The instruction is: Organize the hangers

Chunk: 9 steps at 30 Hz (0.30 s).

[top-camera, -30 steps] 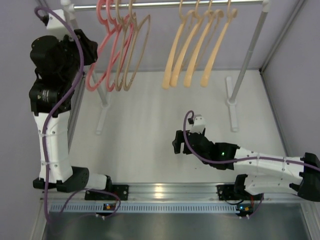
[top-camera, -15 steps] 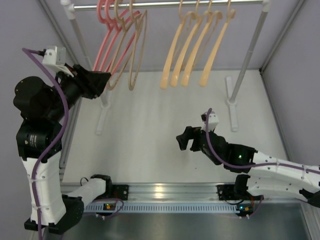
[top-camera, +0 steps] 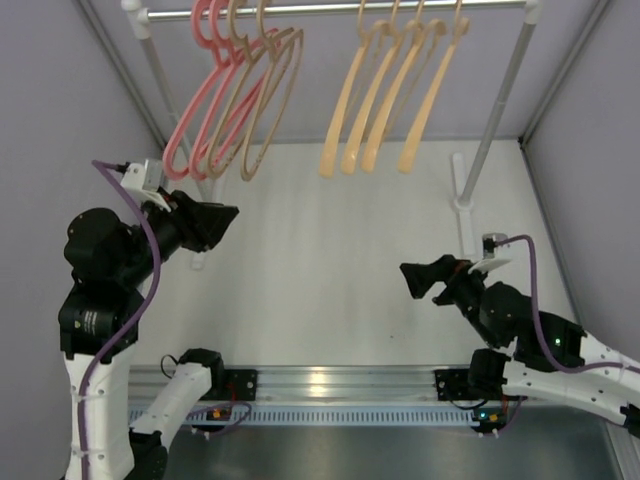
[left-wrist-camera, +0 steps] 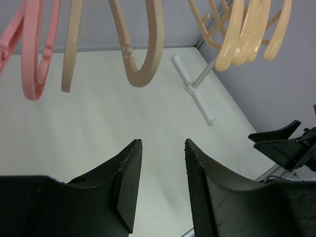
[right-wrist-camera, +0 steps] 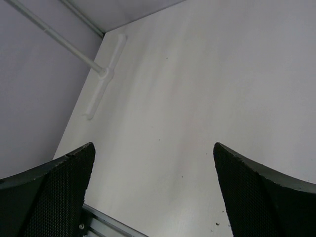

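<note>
We are looking at the far rail (top-camera: 330, 9), and all the hangers are hanging from it by their hooks. On the left side the two pink hangers (left-wrist-camera: 32, 95) are sitting bunched against the two beige-tan hangers (left-wrist-camera: 143, 74), their frames overlapping and tilting toward the left. Well apart from them, further right along the rail, the four pale peach-orange hangers (top-camera: 409, 155) are hanging close together in their own cluster.

Down at the near left, the left gripper (left-wrist-camera: 162, 148) is hovering above the table (top-camera: 320, 260), below and in front of the pink and tan group and touching none of them. Its fingers are standing partly apart with only bare tabletop showing in the gap, so it is gripping nothing.

Over at the near right, the right gripper (right-wrist-camera: 153, 148) is hanging low over the white surface, spread very wide and carrying nothing. It is pointing toward the left, well clear of the peach-orange cluster.
</note>
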{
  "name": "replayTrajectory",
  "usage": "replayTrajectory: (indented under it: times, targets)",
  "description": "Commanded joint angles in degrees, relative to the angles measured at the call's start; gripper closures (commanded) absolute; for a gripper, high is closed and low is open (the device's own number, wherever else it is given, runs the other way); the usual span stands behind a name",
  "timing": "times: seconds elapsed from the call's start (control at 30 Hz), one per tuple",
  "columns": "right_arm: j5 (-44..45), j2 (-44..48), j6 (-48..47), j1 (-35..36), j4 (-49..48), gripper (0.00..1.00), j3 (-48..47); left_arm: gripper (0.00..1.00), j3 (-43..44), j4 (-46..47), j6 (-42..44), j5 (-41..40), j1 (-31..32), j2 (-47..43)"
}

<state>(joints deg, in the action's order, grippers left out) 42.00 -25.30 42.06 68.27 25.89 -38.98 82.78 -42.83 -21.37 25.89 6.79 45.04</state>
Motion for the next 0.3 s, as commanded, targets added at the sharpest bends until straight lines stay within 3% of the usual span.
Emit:
replayTrajectory:
  times: [0.0,0.27]
  targets:
    - [5.02,4.11,0.39,0.72,5.75,0.01,0.31,0.55,-1.39,4.51,-0.61,-0.57,0.07,-2.93]
    - [7.13,4.82,1.09,0.72,6.46,0.0,0.48,0.55,-5.87,6.35,-2.1,-0.32,0.07,-6.1]
